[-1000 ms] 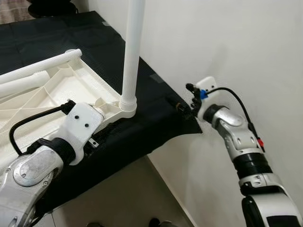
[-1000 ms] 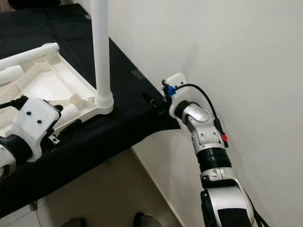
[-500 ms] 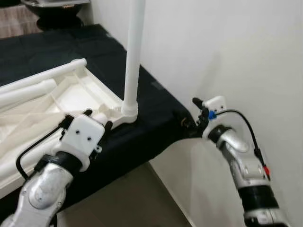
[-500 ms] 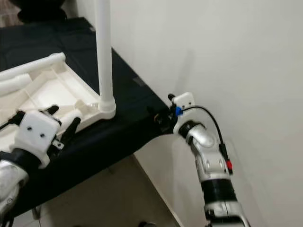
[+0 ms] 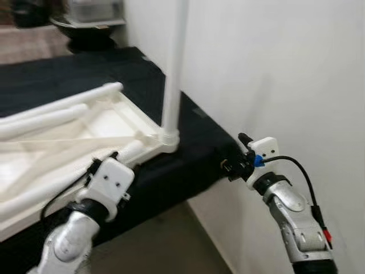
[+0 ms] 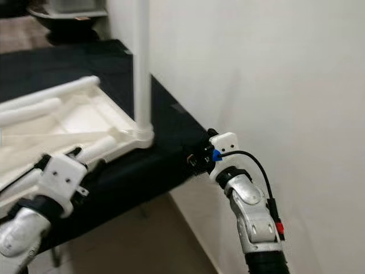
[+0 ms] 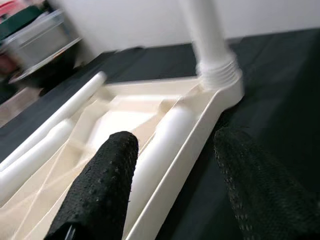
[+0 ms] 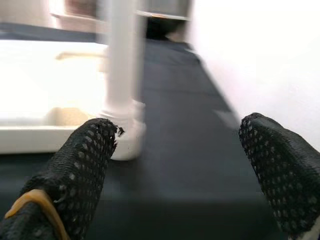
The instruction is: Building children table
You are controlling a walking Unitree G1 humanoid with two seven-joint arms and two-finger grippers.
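Note:
A white plastic tabletop [image 5: 140, 120] lies upside down on a black-covered surface [image 5: 74, 71]. One white leg [image 5: 174, 74] stands upright in its near right corner socket [image 7: 217, 75]. Two loose legs [image 5: 63, 105] lie along the tabletop's far side, and another lies by the front rim. My left gripper [image 7: 175, 185] is open at that front rim, its fingers [image 7: 100, 185] on either side of the rim and that loose leg. My right gripper [image 8: 175, 175] is open at the surface's right corner [image 5: 225, 154], facing the upright leg [image 8: 122, 65].
A white wall [image 5: 274, 68] runs close along the right side of the surface, right behind my right arm. A dark bowl and a clear container [image 5: 85, 23] stand at the far end. Beige floor [image 5: 171, 245] lies below the front edge.
The whole picture has shifted down and right, so the camera has moved. My left gripper has drawn back to the tabletop's front rim. The right gripper stays at the surface's corner.

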